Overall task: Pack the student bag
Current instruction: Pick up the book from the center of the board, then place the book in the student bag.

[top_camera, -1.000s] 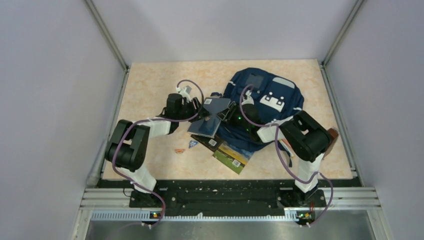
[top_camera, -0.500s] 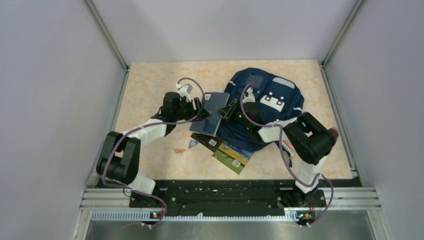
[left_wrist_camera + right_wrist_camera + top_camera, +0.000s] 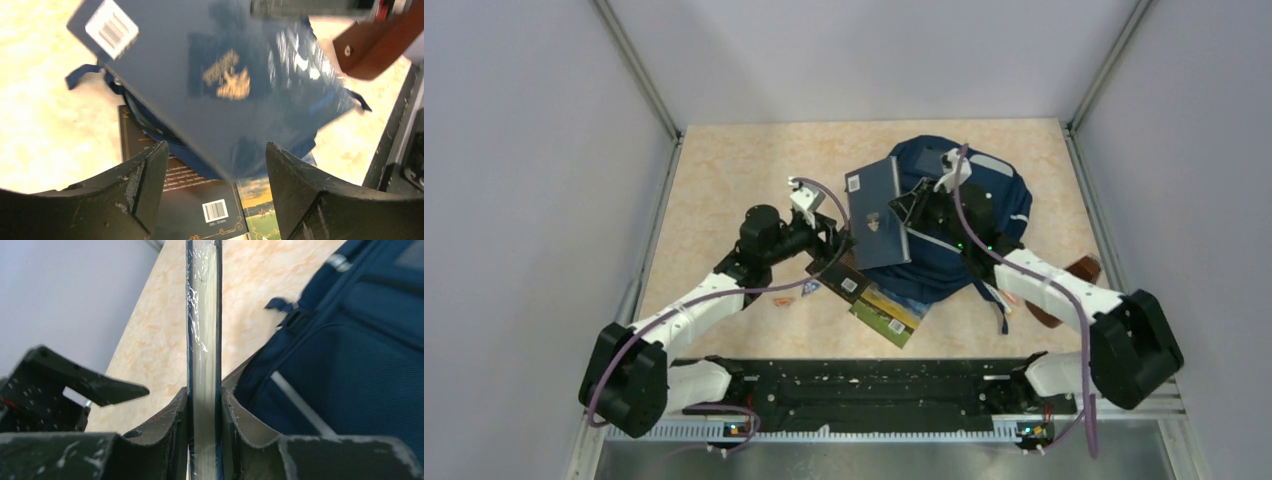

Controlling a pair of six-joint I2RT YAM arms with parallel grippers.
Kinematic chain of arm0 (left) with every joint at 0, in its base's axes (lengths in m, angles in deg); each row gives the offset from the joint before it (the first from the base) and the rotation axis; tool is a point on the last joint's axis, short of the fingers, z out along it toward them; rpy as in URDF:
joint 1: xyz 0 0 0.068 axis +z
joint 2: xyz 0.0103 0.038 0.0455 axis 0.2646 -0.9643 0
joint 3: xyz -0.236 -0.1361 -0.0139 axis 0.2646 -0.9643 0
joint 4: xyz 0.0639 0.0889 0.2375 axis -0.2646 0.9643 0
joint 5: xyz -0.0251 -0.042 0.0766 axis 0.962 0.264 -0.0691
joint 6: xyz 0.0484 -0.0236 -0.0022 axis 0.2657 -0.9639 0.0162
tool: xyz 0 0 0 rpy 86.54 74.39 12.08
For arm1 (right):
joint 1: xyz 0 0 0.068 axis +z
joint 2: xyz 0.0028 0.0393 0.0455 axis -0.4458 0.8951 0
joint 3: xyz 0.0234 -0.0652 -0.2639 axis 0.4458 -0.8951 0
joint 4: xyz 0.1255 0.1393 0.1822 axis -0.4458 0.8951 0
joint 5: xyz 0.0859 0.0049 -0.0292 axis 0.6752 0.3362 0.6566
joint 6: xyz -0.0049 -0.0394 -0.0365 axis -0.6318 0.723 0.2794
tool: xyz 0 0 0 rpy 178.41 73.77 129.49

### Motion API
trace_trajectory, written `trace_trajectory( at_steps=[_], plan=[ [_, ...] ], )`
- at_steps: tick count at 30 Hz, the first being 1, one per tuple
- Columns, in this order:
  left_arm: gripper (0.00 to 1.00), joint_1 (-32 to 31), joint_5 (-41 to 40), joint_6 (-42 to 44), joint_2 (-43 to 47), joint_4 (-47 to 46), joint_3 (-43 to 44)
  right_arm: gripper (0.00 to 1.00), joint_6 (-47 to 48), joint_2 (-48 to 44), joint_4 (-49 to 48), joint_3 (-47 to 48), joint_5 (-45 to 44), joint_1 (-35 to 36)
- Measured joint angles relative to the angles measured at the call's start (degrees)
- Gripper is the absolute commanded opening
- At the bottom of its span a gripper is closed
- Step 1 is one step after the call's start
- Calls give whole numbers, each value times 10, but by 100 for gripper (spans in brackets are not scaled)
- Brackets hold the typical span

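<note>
dark blue book [image 3: 200, 105] blurred toward its far edge, student bag [image 3: 1006, 205] partly hidden behind it

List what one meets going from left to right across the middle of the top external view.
Left gripper → dark blue book → student bag → brown object.

- Table [image 3: 724, 170]: pale, marbled beige top.
- Student bag [image 3: 999, 205] lies on it, under the right gripper [image 3: 907, 205].
- Dark book [image 3: 849, 283] and landscape-cover book [image 3: 889, 312] overlap, just base-side of the left gripper [image 3: 834, 238].
- Small blue triangle [image 3: 811, 289] and orange scrap [image 3: 781, 300] lie near that gripper, apart.
</note>
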Motion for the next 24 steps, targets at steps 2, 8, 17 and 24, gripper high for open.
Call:
trace_trajectory(
  at_steps=[2, 8, 17, 24],
  plan=[
    [76, -20, -1, 18, -8, -2, -6, 0, 18, -38, 38, 0, 2, -25],
    [75, -82, -5, 69, -70, -9, 13, 0, 61, -146, 149, 0, -4, -116],
    [75, -186, -51, 180, -223, 16, 134, 0, 175, -243, 383, 57, -114, -131],
    [77, -211, -63, 241, -291, 60, 191, 0, 230, -223, 481, 110, -127, -131]
  ],
)
